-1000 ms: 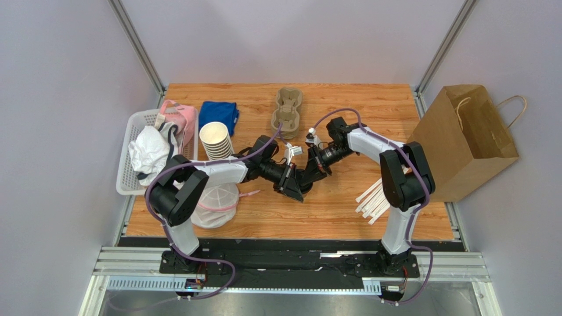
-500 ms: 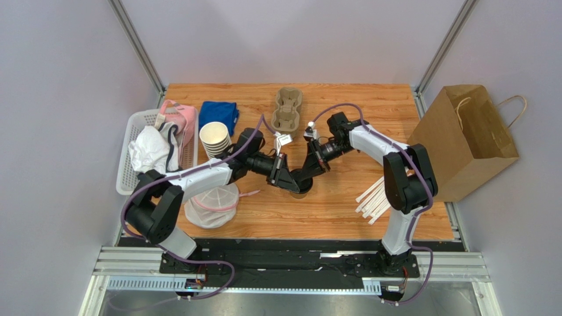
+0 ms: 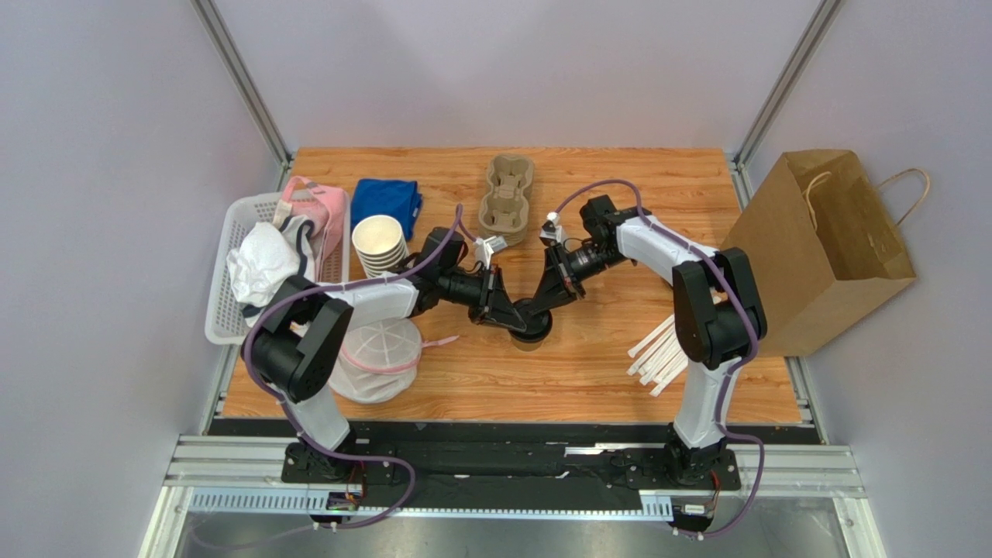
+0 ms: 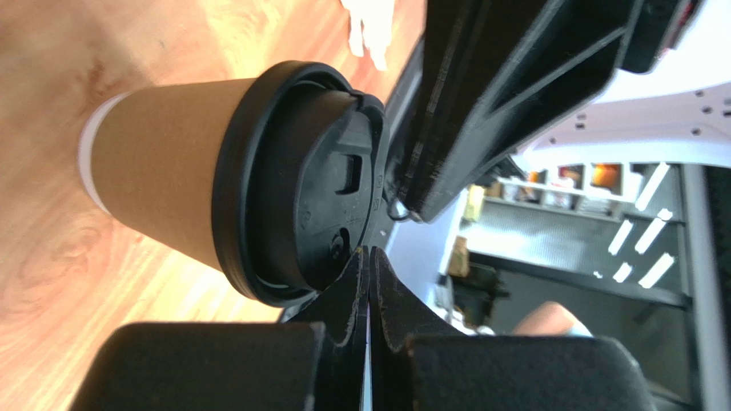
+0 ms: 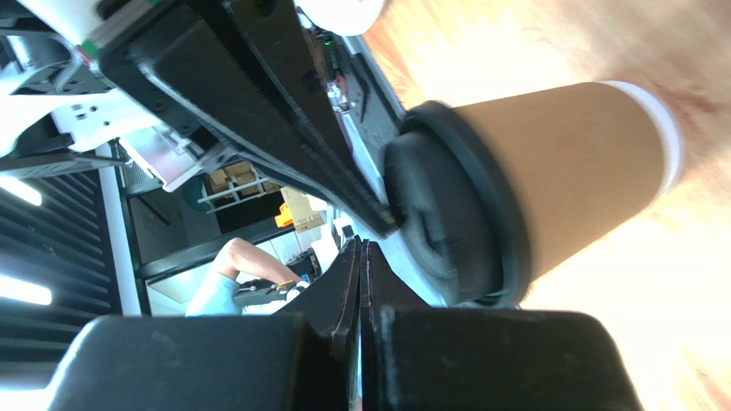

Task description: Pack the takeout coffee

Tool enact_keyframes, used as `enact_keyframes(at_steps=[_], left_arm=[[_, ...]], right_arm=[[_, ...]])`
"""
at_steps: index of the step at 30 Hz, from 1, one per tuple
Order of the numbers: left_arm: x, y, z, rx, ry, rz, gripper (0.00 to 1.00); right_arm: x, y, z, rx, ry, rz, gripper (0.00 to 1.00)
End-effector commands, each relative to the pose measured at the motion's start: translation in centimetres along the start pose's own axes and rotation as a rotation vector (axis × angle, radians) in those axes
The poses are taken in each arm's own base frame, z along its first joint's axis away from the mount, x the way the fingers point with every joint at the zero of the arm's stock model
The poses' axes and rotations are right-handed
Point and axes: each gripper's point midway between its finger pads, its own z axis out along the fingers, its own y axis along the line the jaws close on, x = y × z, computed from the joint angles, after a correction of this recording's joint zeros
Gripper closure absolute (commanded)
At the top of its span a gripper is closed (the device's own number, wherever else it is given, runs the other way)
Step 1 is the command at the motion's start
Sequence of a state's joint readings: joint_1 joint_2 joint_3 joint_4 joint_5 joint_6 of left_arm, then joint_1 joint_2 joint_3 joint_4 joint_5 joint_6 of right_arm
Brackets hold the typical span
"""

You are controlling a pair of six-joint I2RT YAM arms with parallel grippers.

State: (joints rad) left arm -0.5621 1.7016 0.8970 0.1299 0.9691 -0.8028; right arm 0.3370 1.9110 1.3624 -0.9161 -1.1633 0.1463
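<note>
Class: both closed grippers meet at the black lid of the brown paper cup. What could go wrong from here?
1. The left gripper and right gripper are both shut at the black lid of the takeout coffee. Neither grips the cup, so an uneven push could tip it over on the table.
2. The two grippers sit very close together over the lid, so they could knock into each other.

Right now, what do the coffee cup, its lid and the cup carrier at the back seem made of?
The cup: matte tan paper, it seems, with a white band at the base. The lid: black plastic, slightly glossy, with moulded ridges. The cup carrier: probably moulded pulp, dull grey-brown, with rounded wells.
</note>
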Motion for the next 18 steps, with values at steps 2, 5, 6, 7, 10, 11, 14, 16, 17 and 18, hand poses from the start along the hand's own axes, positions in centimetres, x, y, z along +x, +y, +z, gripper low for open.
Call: enact_keyframes(at_steps=[2,5,6,7,10,11,14,16,17,18], left_arm=[[-1.2,1.9,0.5,-0.058,-0.024,-0.042,1.00],[-0.9,3.4,0.5,-0.085,-0.015,-0.077,1.00],[-0.7,3.6,0.5,-0.088,-0.011,-0.082,1.00],[-0.5,4.0,0.6,-0.093,-0.003,-0.091,1.00],[-0.1,4.6,0.7,-0.107,0.003,-0.107,1.00],[0.0,5.0,0.7,-0.117,0.004,-0.106,1.00],[0.5,6.1,0.8,-0.144,0.014,-0.122,1.00],[0.9,6.9,0.7,-0.167,0.020,-0.135,1.00],[0.8,7.2,0.7,-0.174,0.017,-0.136,1.00],[0.9,7.5,0.7,-0.183,0.018,-0.139,1.00]], right_arm=[[-0.5,-2.4,0.0,0.030,0.000,0.035,1.00],[-0.3,-4.2,0.2,0.040,0.010,0.096,1.00],[-0.2,-4.5,0.3,0.034,0.014,0.114,1.00],[-0.1,-4.7,0.4,0.030,0.020,0.133,1.00],[0.3,-5.5,0.7,0.030,0.032,0.165,1.00],[0.4,-5.8,0.7,0.032,0.036,0.175,1.00],[0.6,-6.3,0.9,0.042,0.040,0.195,1.00],[0.7,-6.9,1.0,0.052,0.044,0.213,1.00],[0.7,-7.1,1.0,0.055,0.044,0.219,1.00],[0.8,-7.2,1.0,0.058,0.046,0.226,1.00]])
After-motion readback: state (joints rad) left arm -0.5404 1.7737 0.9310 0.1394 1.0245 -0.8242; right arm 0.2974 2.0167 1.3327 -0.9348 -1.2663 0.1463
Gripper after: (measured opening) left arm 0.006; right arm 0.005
